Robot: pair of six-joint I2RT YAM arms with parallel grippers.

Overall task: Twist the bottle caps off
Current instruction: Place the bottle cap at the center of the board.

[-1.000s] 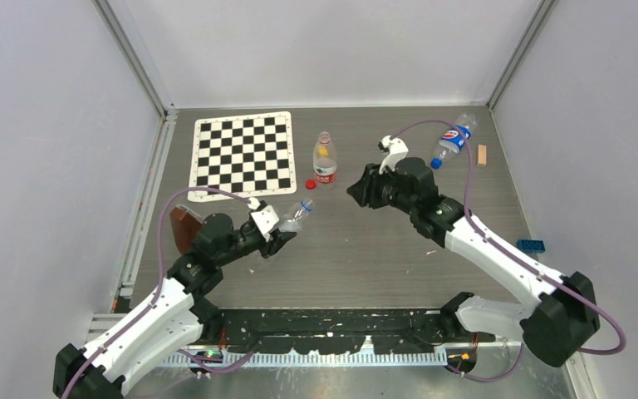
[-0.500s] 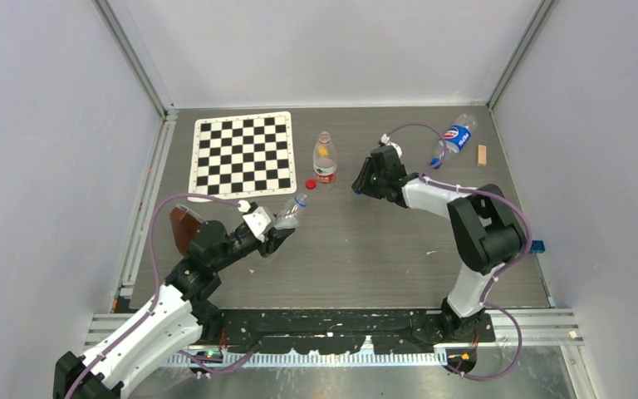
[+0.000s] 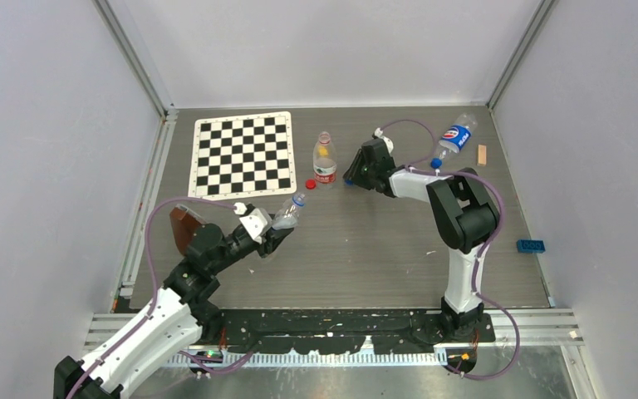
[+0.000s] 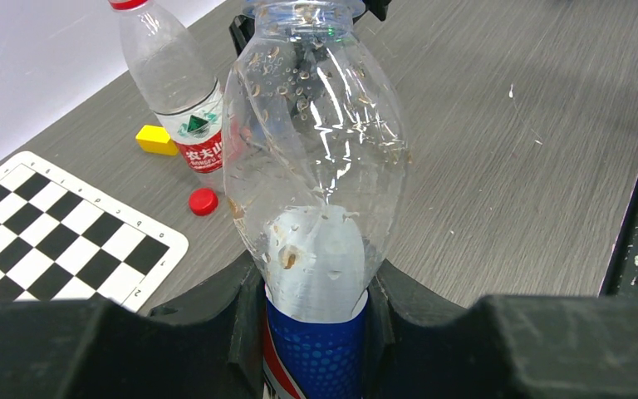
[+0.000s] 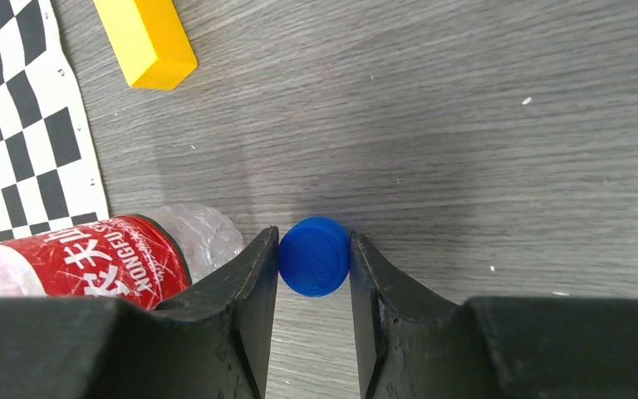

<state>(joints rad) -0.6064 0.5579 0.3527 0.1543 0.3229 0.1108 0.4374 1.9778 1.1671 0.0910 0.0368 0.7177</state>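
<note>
Beside the red-label bottle (image 5: 91, 262), our right gripper (image 5: 314, 243) pinches the blue cap (image 5: 314, 259); our left gripper (image 4: 316, 278) clamps the blue-label bottle (image 4: 311, 150). We judge set-down next: lower, then release.

**A:** What kind of place is shown?

**B:** A robotics lab test cell is shown. A grey wood-grain tabletop (image 3: 365, 249) is boxed in at 9, 12 and 3 o'clock by plain pale panel walls (image 3: 41, 166). The walls are framed by bare aluminium corner posts (image 3: 132, 58).

**A:** What else marks it as a lab?

**B:** Two white-and-black robot arms, the left arm (image 3: 145, 328) and the right arm (image 3: 463, 212), are bolted to a black slotted metal rail (image 3: 332, 322) at 6 o'clock. Purple cables are looped along both arms. A printed black-and-white checkerboard sheet (image 3: 243, 154) is laid flat at 11 o'clock. A blue rectangular toy brick (image 3: 531, 245) is left loose at 3 o'clock.
</note>
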